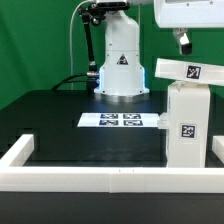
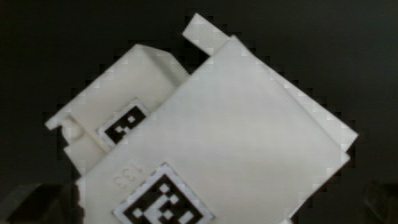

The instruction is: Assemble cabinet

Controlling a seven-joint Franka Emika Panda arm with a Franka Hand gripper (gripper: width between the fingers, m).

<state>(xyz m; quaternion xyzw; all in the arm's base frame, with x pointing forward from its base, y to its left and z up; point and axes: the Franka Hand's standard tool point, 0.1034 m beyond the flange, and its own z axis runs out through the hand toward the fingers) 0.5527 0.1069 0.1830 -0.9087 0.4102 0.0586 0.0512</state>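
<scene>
The cabinet (image 1: 187, 120) stands on the black counter (image 1: 70, 125) at the exterior view's right, close to the low white border frame (image 1: 90, 183) that rings the work area; it is an upright white box with a marker tag on its front face, and a flat white top piece (image 1: 185, 71), also tagged, sits on it at a slight tilt, not flush with the body. The hand (image 1: 183, 41) hangs just above that top piece, apart from it, with its jaws spread wide and nothing between them. In the wrist view the cabinet (image 2: 205, 135) fills the picture: a broad slanted panel with a tag near its lower edge, and behind it a second white piece with its own tag, the two meeting at an edge that does not look fully seated. The marker board (image 1: 121, 121) lies flat on the counter in front of the robot base (image 1: 121, 70), well clear of the cabinet. My reading is that the step in hand concerns the top piece, either just set down or about to be taken up for seating. The next move would call for lowering straight onto that piece, closing on its edges squarely, and pressing or turning it until it lies level, without knocking the tall body over
</scene>
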